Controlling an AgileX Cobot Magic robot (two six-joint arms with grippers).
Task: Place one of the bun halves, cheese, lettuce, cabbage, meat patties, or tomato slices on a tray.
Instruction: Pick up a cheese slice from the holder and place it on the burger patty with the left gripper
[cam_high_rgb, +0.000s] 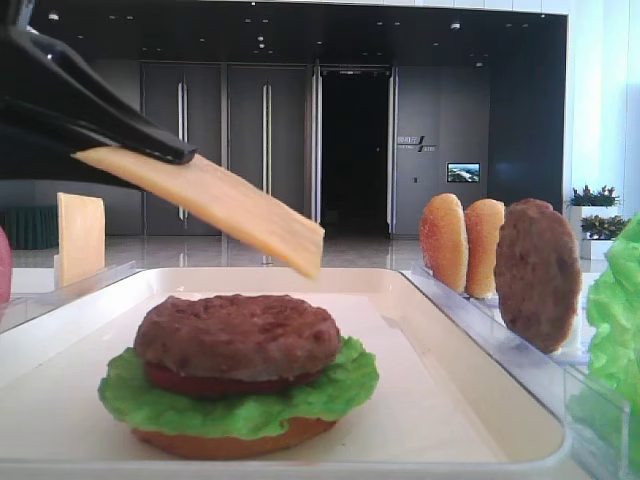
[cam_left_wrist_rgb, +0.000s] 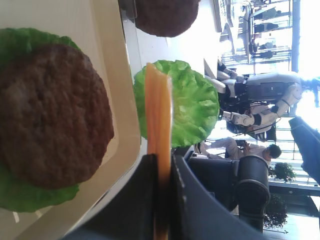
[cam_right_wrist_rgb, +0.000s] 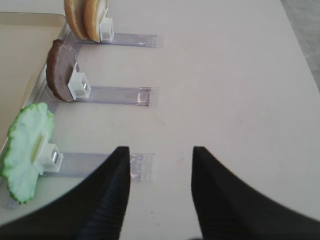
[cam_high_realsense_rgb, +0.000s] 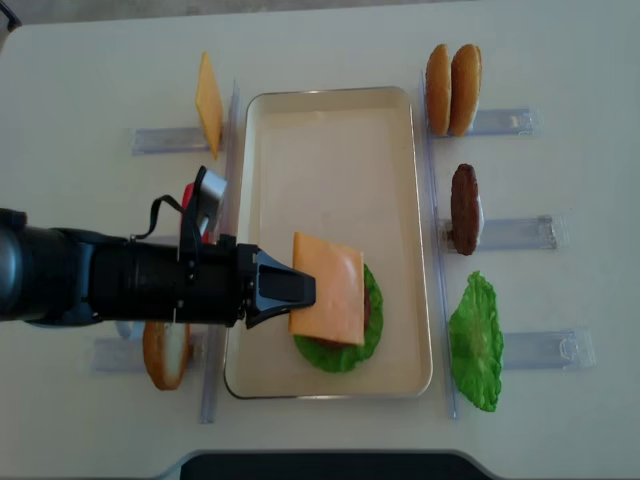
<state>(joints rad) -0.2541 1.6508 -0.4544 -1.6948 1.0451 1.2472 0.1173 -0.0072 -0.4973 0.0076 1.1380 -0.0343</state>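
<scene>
Cheese (cam_high_realsense_rgb: 328, 287) pinched between jaws — airborne.

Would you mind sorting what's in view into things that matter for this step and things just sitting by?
In use:
- cheese slice, pinched in the left gripper
- tray
- stack on it: meat patty, lettuce, bottom bun

Sitting by:
- spare cheese
- two bun halves
- spare patty
- lettuce leaf
- bun
- right gripper, open

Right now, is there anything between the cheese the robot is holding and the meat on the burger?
Nothing: the front view shows only air between the held cheese and the meat patty.
</scene>
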